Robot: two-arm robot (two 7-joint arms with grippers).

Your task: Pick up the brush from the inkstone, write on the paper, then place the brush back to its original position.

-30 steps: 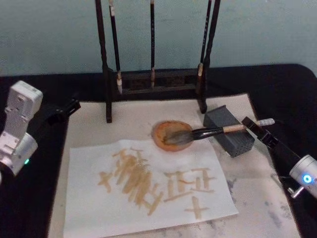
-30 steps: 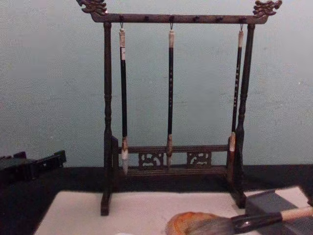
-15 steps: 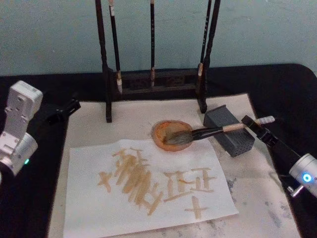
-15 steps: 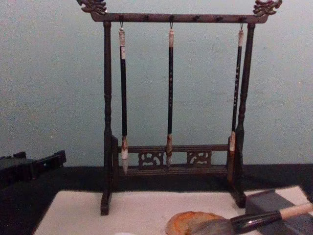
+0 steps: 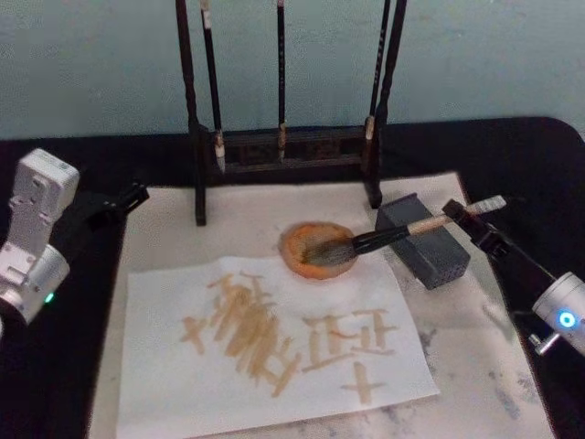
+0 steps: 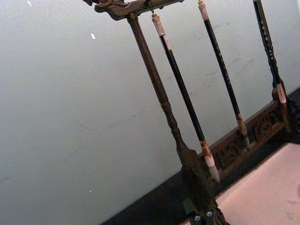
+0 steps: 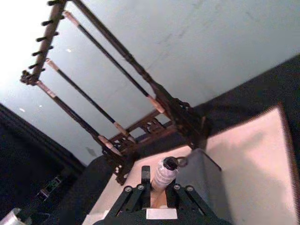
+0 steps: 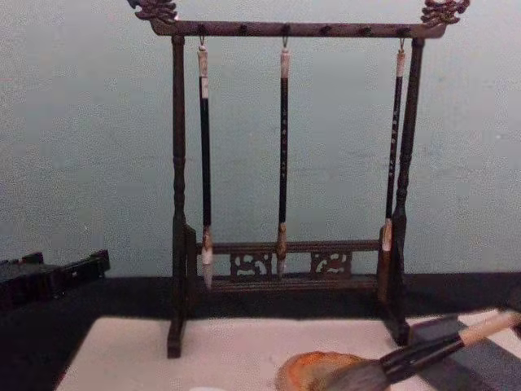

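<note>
Clamped at its handle end by the right gripper (image 5: 464,217), the bushy beige-handled brush (image 5: 384,240) is best lifted straight off the round orange-brown inkstone (image 5: 294,245), clear of the grey block (image 5: 431,254), the left gripper (image 5: 114,203) being parked at left.

Dim, even light; strong white glare in right wrist view; shadows faint

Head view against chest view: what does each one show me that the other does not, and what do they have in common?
Head view: the paper with brown strokes, and the right claw shut on the brush handle's end. Chest view: the rack's top bar with carved ends, where three slim brushes hang. Both: the brush, tilted, bristles on the inkstone, the grey block, and the left claw parked at the left.
</note>
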